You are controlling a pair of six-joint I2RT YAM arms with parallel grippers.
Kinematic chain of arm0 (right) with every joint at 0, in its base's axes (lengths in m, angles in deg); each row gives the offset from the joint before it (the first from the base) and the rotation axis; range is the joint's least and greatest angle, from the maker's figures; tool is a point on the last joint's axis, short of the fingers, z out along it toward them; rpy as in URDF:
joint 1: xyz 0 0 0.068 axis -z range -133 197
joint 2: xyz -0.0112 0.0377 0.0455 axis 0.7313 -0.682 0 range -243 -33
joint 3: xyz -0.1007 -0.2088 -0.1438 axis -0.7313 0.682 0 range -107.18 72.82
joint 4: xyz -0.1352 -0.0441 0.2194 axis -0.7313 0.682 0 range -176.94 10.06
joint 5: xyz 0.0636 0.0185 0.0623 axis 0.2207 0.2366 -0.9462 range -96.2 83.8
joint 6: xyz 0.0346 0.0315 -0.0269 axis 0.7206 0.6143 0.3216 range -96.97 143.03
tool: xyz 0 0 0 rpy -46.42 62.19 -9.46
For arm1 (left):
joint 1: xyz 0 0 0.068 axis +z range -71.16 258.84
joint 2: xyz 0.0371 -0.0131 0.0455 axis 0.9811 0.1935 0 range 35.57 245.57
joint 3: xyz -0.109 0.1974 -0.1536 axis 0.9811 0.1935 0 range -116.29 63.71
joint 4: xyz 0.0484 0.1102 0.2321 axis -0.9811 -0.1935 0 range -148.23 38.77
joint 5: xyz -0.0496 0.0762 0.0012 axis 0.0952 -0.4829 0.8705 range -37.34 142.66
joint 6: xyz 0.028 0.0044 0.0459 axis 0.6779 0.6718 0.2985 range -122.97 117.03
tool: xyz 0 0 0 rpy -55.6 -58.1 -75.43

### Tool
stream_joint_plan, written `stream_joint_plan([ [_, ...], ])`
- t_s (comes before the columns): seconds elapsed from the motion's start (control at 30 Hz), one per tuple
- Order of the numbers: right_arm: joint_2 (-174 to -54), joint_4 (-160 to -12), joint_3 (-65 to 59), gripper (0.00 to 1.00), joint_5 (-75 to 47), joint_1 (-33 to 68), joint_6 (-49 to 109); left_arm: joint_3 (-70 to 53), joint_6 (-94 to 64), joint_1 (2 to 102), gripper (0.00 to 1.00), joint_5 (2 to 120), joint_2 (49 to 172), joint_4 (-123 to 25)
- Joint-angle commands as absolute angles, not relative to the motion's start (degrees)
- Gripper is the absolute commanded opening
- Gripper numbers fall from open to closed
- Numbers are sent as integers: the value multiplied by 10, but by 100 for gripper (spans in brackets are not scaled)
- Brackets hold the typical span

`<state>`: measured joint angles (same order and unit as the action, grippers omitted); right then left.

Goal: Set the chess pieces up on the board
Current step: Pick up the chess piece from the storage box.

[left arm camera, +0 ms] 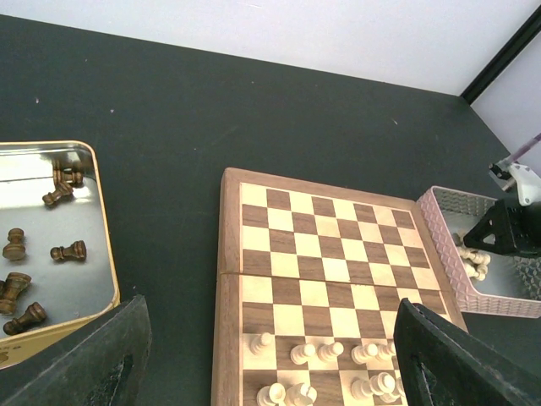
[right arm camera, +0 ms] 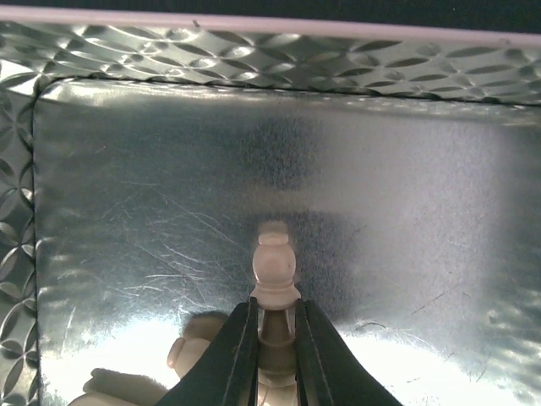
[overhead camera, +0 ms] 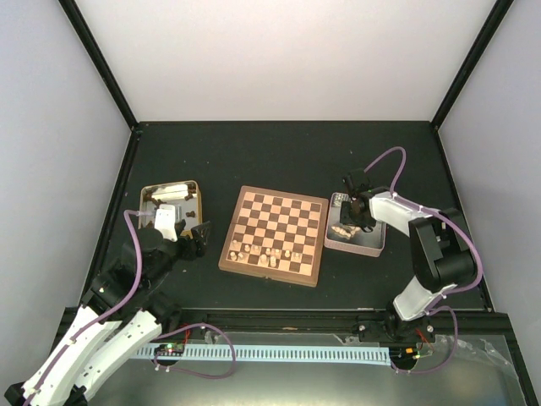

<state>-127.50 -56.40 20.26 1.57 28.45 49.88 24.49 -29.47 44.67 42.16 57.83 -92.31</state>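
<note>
The board lies mid-table, with several pale chess pieces standing in its two near rows. In the left wrist view the same pale pieces stand at the board's near edge. My right gripper is down in the pink tin, shut on the stem of a pale piece lying on its side, whose rounded head sticks out past the fingertips. More pale pieces lie beside it. My left gripper hangs open by the board's left edge with nothing between its fingers.
A gold tin at the left holds several dark brown pieces lying on their sides. The pink tin's patterned wall rises close ahead of the right gripper. Black frame posts stand at the back corners.
</note>
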Motion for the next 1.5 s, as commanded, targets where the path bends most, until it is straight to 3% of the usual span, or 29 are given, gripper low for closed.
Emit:
stream_joint_plan([
  [0.0, -1298, -570, 210, 13, 0, 287, 499, 242, -289, 449, 81, 419, 581, -920],
  [0.33, -1318, -555, 191, 18, -10, 288, 489, 244, -292, 449, 81, 435, 584, -916],
  [0.5, -1305, -566, 191, 4, -15, 287, 482, 244, -296, 450, 81, 445, 584, -915],
  [0.93, -1058, -754, 302, 1, -10, 286, 434, 254, -329, 450, 81, 557, 612, -821],
  [1.2, -944, -851, 365, 1, -182, 266, 402, 252, -373, 450, 81, 678, 670, -711],
  [1.47, -878, -930, 377, 1, -344, 139, 367, 239, -441, 449, 81, 817, 749, -617],
])
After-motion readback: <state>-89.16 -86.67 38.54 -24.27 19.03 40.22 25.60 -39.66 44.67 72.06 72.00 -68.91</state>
